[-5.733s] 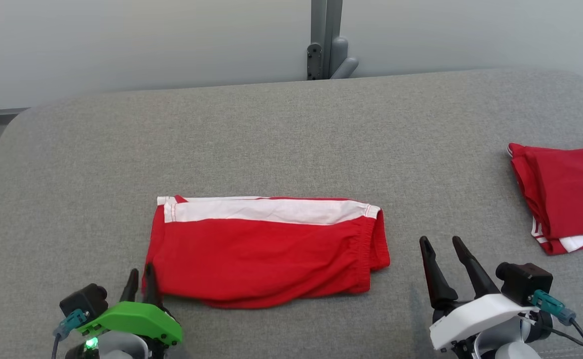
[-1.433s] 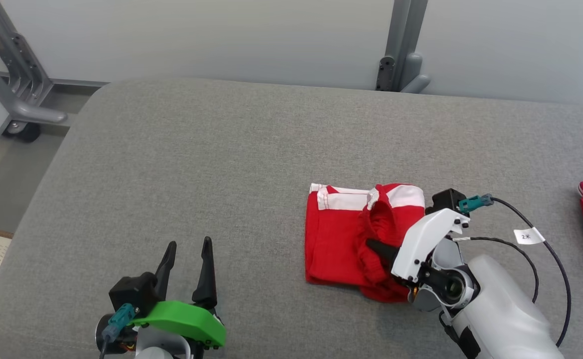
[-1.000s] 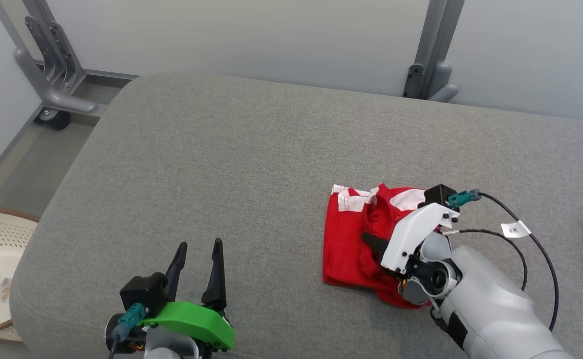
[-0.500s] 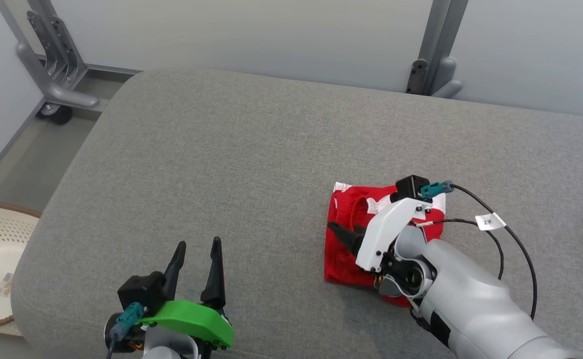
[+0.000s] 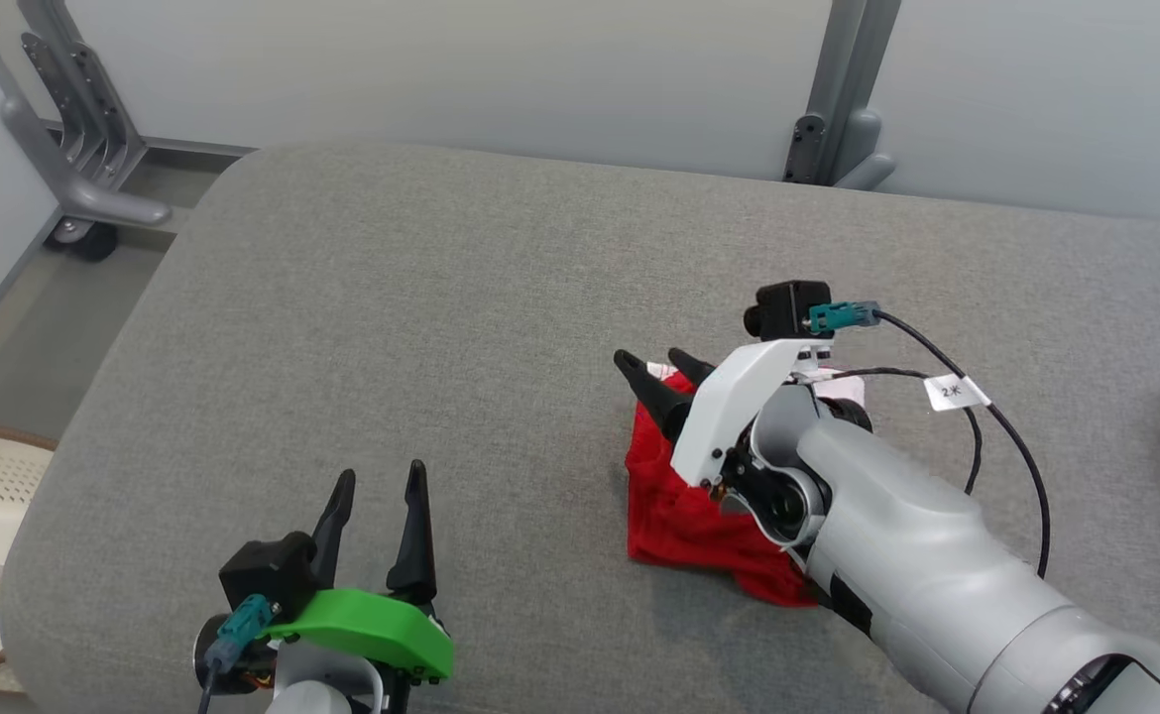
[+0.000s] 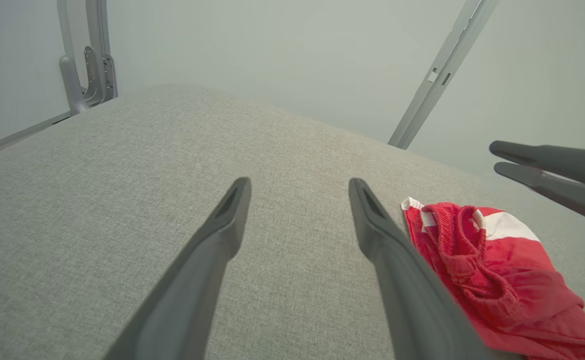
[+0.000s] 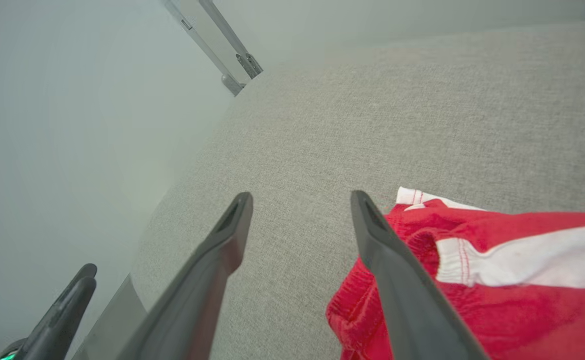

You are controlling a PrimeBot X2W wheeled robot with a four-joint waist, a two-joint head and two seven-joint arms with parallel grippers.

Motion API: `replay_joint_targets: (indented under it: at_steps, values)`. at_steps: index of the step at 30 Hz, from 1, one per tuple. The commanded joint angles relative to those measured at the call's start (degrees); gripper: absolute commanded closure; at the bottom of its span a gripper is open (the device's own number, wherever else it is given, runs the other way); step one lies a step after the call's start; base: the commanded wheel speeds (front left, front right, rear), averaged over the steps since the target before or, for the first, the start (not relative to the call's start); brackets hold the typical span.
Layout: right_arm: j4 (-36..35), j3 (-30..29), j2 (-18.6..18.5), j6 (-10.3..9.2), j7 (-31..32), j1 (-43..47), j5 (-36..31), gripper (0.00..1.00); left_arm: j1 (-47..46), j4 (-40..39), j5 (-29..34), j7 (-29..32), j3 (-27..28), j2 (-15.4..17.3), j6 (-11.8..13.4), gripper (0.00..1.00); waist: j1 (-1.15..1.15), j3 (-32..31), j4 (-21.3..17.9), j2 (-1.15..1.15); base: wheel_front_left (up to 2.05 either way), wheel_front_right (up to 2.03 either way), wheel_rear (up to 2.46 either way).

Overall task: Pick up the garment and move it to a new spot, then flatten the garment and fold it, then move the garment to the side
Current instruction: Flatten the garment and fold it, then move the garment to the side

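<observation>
1. Head view: soft red shorts point(image 5: 679, 516) with a white stripe lie folded up on the fuzzy grey cushion point(image 5: 441, 297). The right pincer point(image 5: 651, 359) hangs over them, wide open and holding nothing.
2. Left wrist view: the left pincer point(image 6: 298, 184) is wide open and empty, with the shorts just beside it.
3. Right wrist view: two long, pointy fingers stand apart above the crinkly waistband.

The left gripper point(image 6: 298, 184) hangs over a grey cushion point(image 6: 122, 165), its fingers spread wide with nothing between them. Folded red shorts point(image 6: 497, 270) with a white stripe lie beside it. The right gripper point(image 6: 497, 157) hovers above them, fingers parted.
</observation>
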Motion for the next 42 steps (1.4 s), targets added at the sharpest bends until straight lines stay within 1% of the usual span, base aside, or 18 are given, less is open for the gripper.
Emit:
replay_joint_targets:
  at_steps: [1, 4, 5, 7, 8, 11, 16, 19, 23, 28, 32, 36, 42]
  values:
    - [0.6, -0.1, -0.2, 0.0, -2.5, -1.3, -1.5, 0.0, 0.4, -0.6, 0.9, 0.0, 0.5, 0.1, 0.2, 0.0, 0.0, -0.6, -1.5, 0.69, 0.0, 0.0, 0.0]
    - [1.9, -0.9, -0.4, 0.0, -5.9, -2.4, -3.5, 0.0, 1.0, -1.2, 1.4, 0.0, 1.0, 0.1, 0.2, 0.0, 0.0, -1.0, -3.1, 0.69, 0.0, 0.0, 0.0]
    - [2.3, -1.7, -1.1, 0.0, -7.6, -2.6, -4.5, 0.0, 1.3, -1.6, 1.6, 0.0, 1.2, 0.1, 0.2, 0.0, 0.0, -1.2, -4.2, 0.69, 0.0, 0.0, 0.0]
    - [2.5, -2.4, -2.0, 0.0, -9.3, -2.4, -5.4, 0.0, 1.7, -2.0, 2.0, 0.0, 1.4, 0.1, 0.2, 0.0, 0.0, -1.3, -5.5, 0.69, 0.0, 0.0, 0.0]
    - [2.5, -2.4, -2.0, 0.0, -9.3, -2.4, -5.4, 0.0, 1.7, -2.0, 2.0, 0.0, 1.4, 0.1, 0.2, 0.0, 0.0, -1.3, -5.5, 0.69, 0.0, 0.0, 0.0]
    - [2.6, -3.5, -3.4, 0.0, -11.0, -1.1, -6.3, 0.0, 2.0, -2.5, 2.4, 0.0, 1.8, 0.1, 0.2, 0.0, 0.0, -1.4, -7.3, 0.69, 0.0, 0.0, 0.0]
    - [3.2, -4.9, -6.7, 0.0, -11.1, 2.4, -7.1, 0.0, 2.0, -3.1, 2.8, 0.0, 1.9, 0.1, 0.3, 0.0, 0.0, -1.0, -9.1, 0.69, 0.0, 0.0, 0.0]
    - [3.0, -5.2, -8.5, 0.0, -10.0, 5.1, -7.1, 0.0, 1.9, -3.5, 2.9, 0.0, 2.0, 0.1, 0.3, 0.0, 0.0, -0.6, -9.6, 0.69, 0.0, 0.0, 0.0]
    - [1.3, -6.1, -10.9, 0.0, -7.5, 8.1, -5.3, 0.0, 1.8, -3.6, 2.6, 0.0, 1.9, 0.1, 0.1, 0.0, 0.0, 0.3, -9.6, 0.69, 0.0, 0.0, 0.0]
    - [-3.6, -7.4, -13.1, 0.0, -1.8, 10.6, -0.8, 0.0, 0.6, -3.3, 2.5, 0.0, 1.7, 0.1, -0.1, 0.0, 0.0, 1.8, -8.4, 0.69, 0.0, 0.0, 0.0]
    - [-6.1, -7.1, -15.2, 0.0, 3.0, 11.4, 1.0, 0.0, 0.1, -3.1, 2.6, 0.0, 1.7, 0.1, 0.0, 0.0, 0.0, 2.6, -6.8, 0.69, 0.0, 0.0, 0.0]
    - [-7.0, -7.0, -16.2, 0.0, 6.7, 11.5, 2.5, 0.0, -0.2, -2.8, 2.6, 0.0, 1.6, 0.1, -0.1, 0.0, 0.0, 3.0, -5.1, 0.69, 0.0, 0.0, 0.0]
    - [-6.1, -7.6, -15.4, 0.0, 11.5, 11.8, 5.1, 0.0, 0.0, -2.7, 2.8, 0.0, 1.5, 0.1, 0.0, 0.0, 0.0, 3.2, -3.1, 0.69, 0.0, 0.0, 0.0]
